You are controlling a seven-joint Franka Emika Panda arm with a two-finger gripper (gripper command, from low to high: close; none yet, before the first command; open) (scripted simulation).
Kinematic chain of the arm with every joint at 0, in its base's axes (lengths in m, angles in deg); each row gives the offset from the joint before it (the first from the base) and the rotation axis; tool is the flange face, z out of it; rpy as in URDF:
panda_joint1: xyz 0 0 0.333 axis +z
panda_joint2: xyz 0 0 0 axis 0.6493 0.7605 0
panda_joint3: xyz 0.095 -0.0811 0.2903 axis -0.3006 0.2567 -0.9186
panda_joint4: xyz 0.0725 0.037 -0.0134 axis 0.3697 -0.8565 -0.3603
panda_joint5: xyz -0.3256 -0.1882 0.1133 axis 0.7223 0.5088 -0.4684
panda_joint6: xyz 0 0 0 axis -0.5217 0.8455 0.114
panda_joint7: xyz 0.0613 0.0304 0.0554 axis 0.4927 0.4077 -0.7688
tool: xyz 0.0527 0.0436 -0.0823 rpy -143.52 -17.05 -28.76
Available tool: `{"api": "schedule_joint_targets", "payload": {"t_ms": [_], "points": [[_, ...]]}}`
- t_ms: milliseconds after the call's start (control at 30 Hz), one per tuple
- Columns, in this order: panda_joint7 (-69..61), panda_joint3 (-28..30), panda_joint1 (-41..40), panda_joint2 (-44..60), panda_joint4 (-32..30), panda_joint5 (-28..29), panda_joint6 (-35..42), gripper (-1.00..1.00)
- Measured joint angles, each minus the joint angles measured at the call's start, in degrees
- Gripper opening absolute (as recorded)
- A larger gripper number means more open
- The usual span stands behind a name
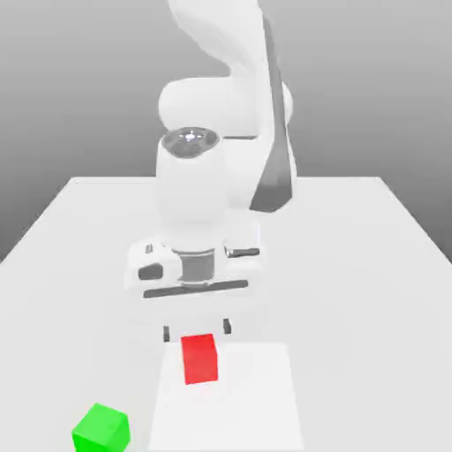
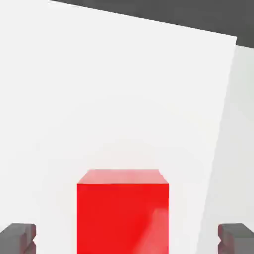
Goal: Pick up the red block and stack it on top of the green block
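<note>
White surface (image 1: 353, 265); red block (image 1: 200, 357) below pincer (image 1: 196, 331), fingers spread wide, holding nothing; green block (image 1: 101, 429) apart, toward exterior view's left.

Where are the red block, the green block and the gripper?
red block (image 1: 200, 360): exterior view, front face.
green block (image 1: 100, 430): exterior view, top and front corner.
gripper (image 2: 127, 237): hand view, midway between the open fingertips, astride the red block.

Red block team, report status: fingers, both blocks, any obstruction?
Gripper open, fingers straddling red block. Red block on table, not lifted. Green block apart, toward exterior view's left. Nothing between them.
</note>
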Motion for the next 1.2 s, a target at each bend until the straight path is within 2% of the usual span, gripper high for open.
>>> {"api": "schedule_joint_targets", "payload": {"t_ms": [133,167,400,767,967,1200], "points": [[-2.66,-3.5,-2.58,5.81,0.68,-3.76,-4.89,0.0],[-3.05,-4.37,-3.29,6.99,0.79,-4.36,-5.87,-1.0],[-2.88,-4.59,-3.55,7.13,0.81,-4.17,-5.94,-1.0],[3.11,-0.67,-1.94,-6.47,-0.59,4.26,6.15,-1.0],[1.19,2.33,-4.83,-2.13,10.34,4.58,12.83,-1.0],[-5.03,2.75,-9.01,5.23,24.44,-0.2,19.85,-1.0]]}}
